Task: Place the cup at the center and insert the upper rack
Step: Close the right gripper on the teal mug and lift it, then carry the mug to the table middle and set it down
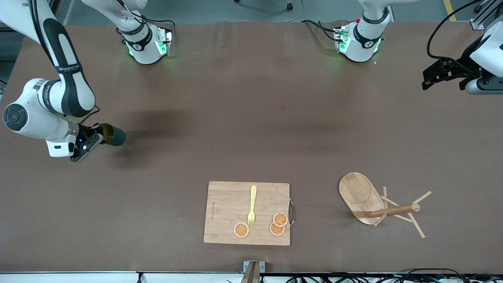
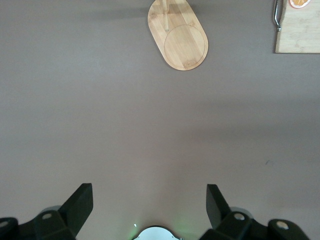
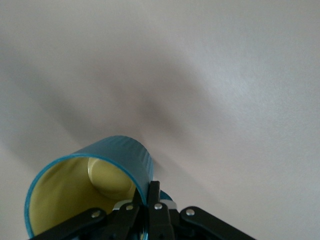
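Cutting board (image 1: pixel 230 220) on brown table (image 1: pixel 251 129)

The cup (image 1: pixel 113 135) is partly covered in the front view by the right gripper (image 1: pixel 95 135), so its handle and ribbing cannot be made out there. In the right wrist view the cup's (image 3: pixel 90 192) lower part runs off the picture's edge and the jaws cover a stretch of its rim. The left gripper (image 1: pixel 440 74) is a dark shape in the front view, its arm cut off at the edge. In the left wrist view the wooden rack (image 2: pixel 177 34) and the cutting board (image 2: pixel 300 27) are cut off by the frame, the rack's pegs mostly out of sight.
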`<state>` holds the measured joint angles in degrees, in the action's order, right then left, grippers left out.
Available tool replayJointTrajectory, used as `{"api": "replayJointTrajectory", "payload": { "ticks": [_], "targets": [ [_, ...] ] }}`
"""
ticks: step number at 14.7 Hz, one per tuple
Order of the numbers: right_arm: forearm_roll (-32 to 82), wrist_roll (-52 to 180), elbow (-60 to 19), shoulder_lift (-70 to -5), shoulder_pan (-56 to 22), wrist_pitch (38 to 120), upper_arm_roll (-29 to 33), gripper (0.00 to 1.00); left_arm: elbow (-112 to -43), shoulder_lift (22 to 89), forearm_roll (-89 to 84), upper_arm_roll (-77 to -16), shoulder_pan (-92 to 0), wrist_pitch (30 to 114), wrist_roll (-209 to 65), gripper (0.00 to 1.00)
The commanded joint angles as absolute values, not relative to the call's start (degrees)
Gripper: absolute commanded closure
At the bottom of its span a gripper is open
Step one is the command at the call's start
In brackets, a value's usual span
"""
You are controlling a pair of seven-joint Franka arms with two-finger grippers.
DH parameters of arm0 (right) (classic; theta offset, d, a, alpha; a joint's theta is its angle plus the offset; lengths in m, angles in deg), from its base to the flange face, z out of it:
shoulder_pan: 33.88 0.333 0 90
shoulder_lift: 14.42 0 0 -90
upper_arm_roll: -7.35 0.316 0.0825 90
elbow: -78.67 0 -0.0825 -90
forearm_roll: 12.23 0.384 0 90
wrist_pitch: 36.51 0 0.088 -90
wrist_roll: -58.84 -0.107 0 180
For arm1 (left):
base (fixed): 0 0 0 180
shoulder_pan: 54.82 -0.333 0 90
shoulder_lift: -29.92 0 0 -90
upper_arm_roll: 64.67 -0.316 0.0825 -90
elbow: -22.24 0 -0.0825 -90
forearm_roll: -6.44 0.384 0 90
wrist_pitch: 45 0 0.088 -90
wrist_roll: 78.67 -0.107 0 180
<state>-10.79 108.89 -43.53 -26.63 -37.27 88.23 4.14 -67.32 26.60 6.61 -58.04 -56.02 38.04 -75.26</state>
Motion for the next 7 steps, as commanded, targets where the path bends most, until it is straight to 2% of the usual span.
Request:
{"api": "replayJointTrajectory", "payload": {
  "ticks": [1, 4, 7],
  "targets": [
    [-7.68, 93.61, -45.08, -20.41, -29.77, 84.0, 4.01, 1.0, -66.53, 26.5, 6.17, -57.81, -56.58, 36.74, -76.12, 0.0],
    [-5.38, 69.74, -44.9, -17.94, -18.19, 82.85, 4.09, 1.0, -66.53, 26.41, 6.17, -57.81, -56.67, 35.86, -76.03, 0.0],
    [-4.86, 44.16, -42.97, -18.2, -4.83, 84.77, 4.01, 1.0, -66.44, 26.76, 6.17, -57.72, -56.49, 35.94, -75.86, 0.0]
  ]
}}
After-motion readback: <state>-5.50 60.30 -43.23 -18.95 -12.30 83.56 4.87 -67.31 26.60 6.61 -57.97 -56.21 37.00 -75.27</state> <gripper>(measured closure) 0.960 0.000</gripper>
